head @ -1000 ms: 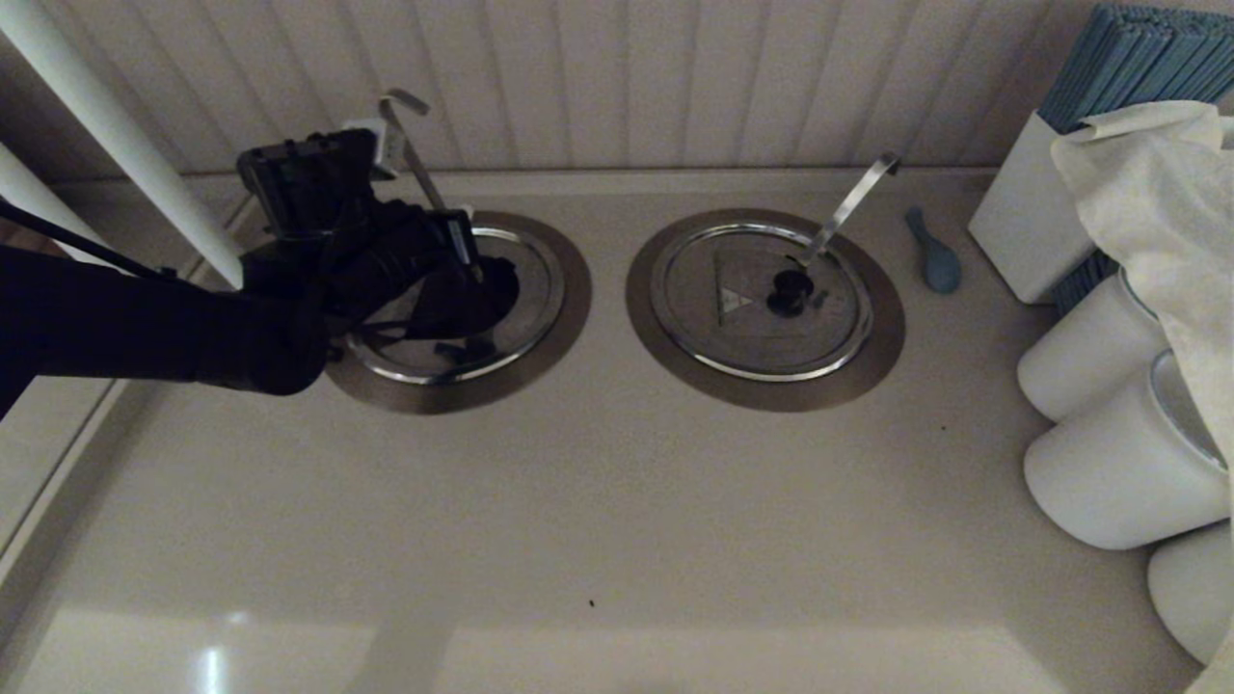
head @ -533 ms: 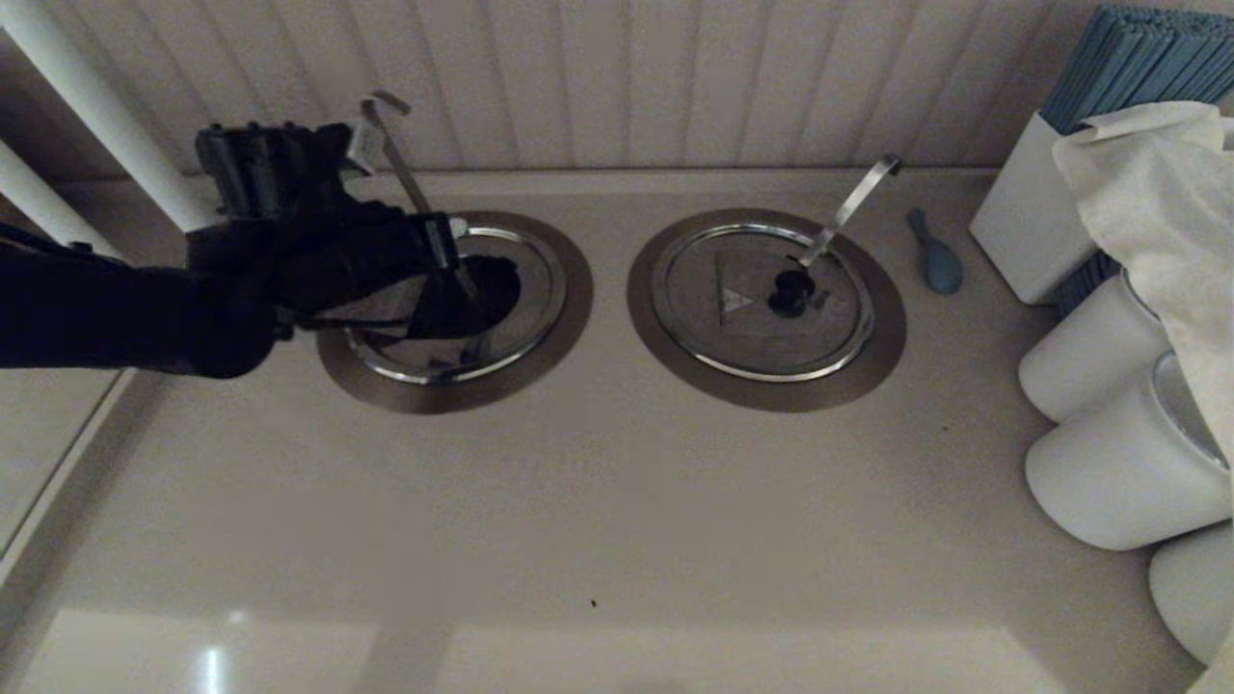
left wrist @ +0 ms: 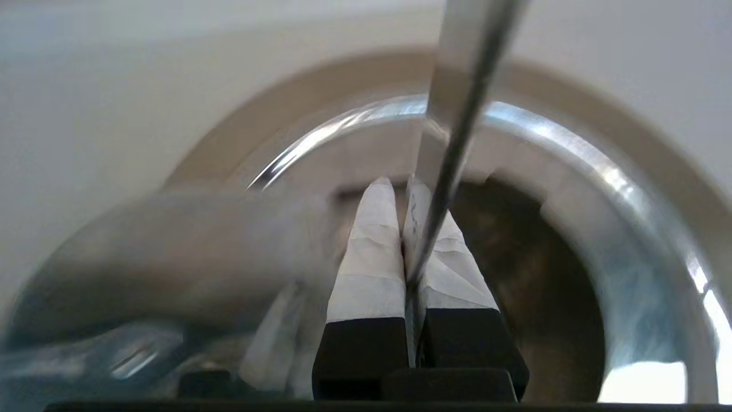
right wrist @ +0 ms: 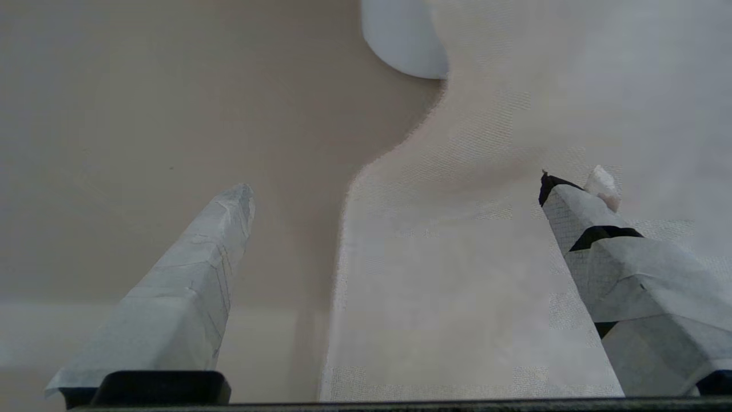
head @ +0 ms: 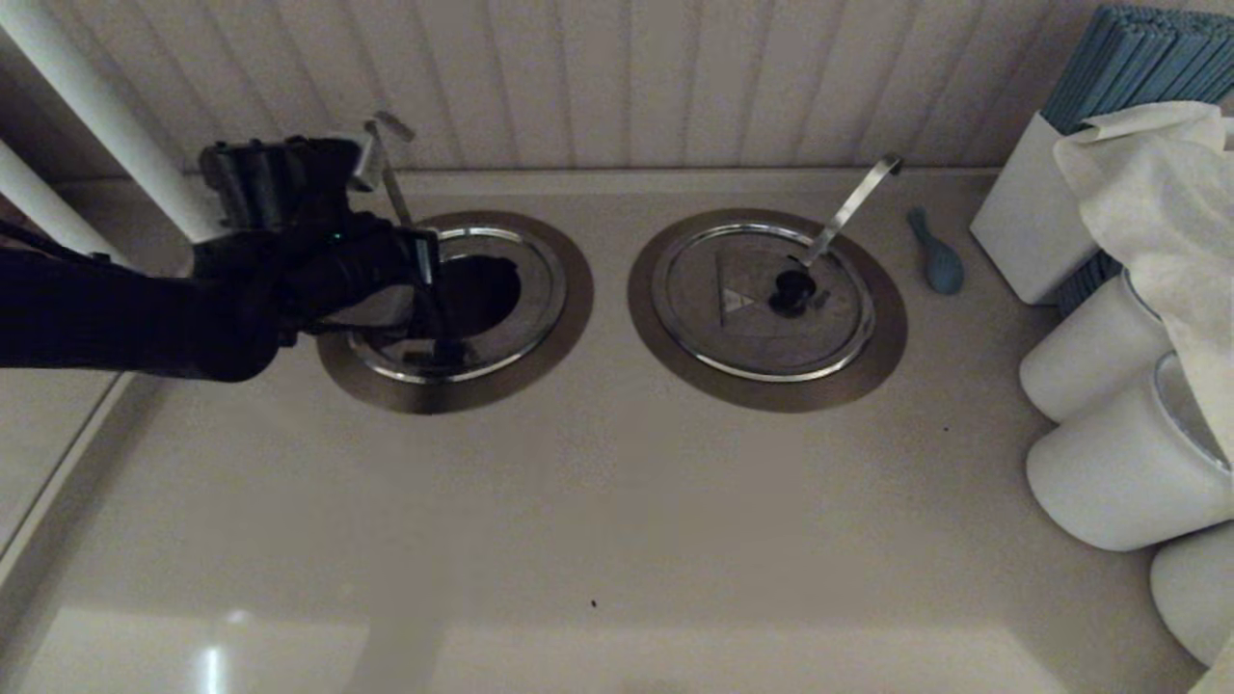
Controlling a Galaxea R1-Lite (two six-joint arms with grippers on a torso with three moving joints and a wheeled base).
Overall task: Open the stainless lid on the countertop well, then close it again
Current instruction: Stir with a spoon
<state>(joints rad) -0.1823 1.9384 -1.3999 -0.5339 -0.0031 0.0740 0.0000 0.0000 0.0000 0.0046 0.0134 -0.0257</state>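
The left countertop well [head: 564, 323] stands partly uncovered, its dark inside [head: 479, 289] showing within the chrome rim [left wrist: 572, 154]. The stainless lid [head: 378, 310] lies tilted over the well's left part, under my left arm; its knob and triangle mark are hidden. In the left wrist view the lid [left wrist: 171, 257] is a grey shape beside the fingers. My left gripper [left wrist: 397, 186] is shut, with the thin hook-tipped ladle handle [left wrist: 457, 114] running into the gap between its fingers. The ladle handle [head: 389, 178] leans toward the back wall. My right gripper [right wrist: 394, 189] hangs open over counter and cloth, holding nothing.
The twin lid [head: 742, 299] with its strap-handled ladle [head: 853, 207] covers the right well. A blue spoon [head: 933, 255] lies to the right of it. White cylinders [head: 1109, 482], a white box [head: 1022, 231] and a pale cloth [head: 1157, 193] crowd the right edge. White poles [head: 106, 125] rise at the left.
My left arm has drawn leftward over the well. The ladle handle went with it, and its hooked tip now sits lower. More of the dark well shows.
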